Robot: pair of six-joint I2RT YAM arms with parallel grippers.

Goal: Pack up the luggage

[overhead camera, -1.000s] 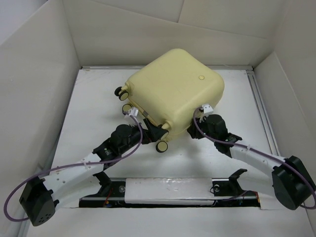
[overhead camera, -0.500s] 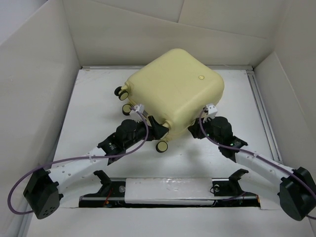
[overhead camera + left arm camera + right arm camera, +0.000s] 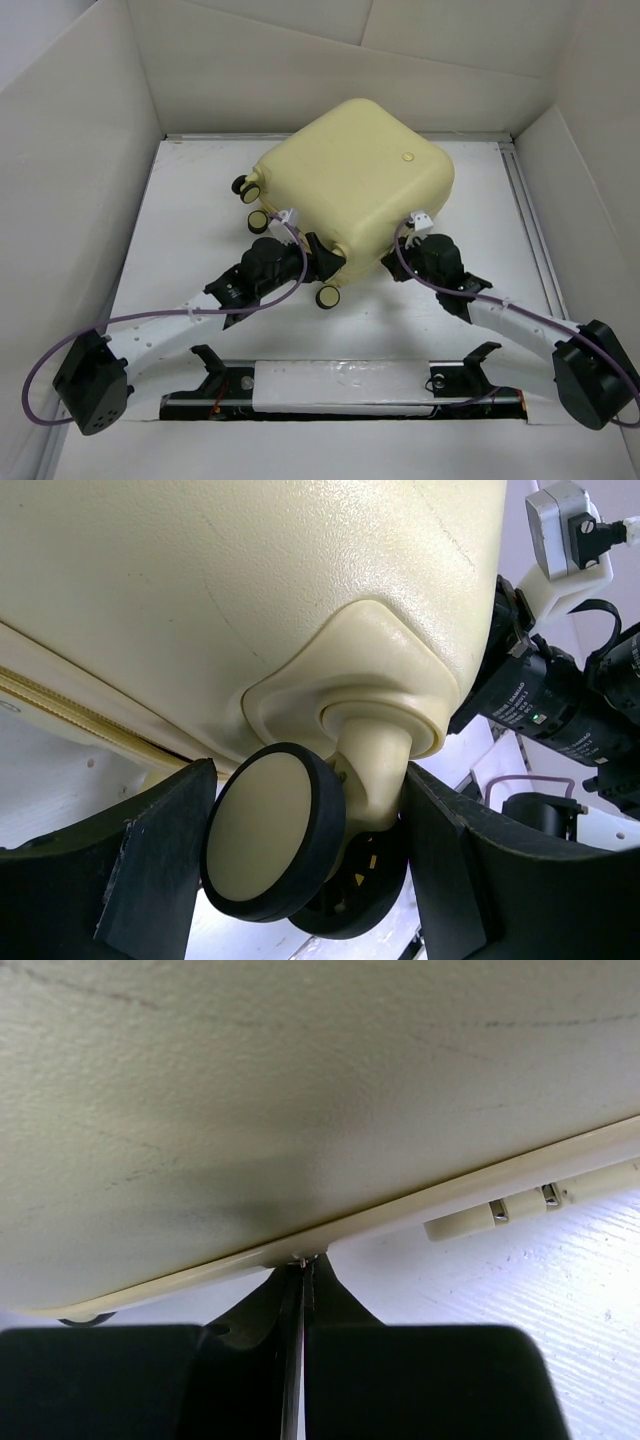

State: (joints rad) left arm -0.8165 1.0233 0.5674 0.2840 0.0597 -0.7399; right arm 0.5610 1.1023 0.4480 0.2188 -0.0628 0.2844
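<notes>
Two arms were at one item. Left end effector [image 3: 325, 262]: fingers gripping the near-corner caster [image 3: 270, 845]. The luggage [image 3: 350, 185]: pale yellow, closed, lay flat on the white counter [image 3: 190, 220], centre-rear. Right end effector [image 3: 301, 1282]: fingers were pressed together at the shell's seam [image 3: 480, 1195]; anything pinched could not be told.

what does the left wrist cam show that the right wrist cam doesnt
Only left wrist: a caster wheel gripped between the left hand's fingers, plus the right arm at the right edge. Only right wrist: the right hand shut at the shell's rim, and a cream hinge-like piece. Both: the luggage's pale yellow shell close up.
</notes>
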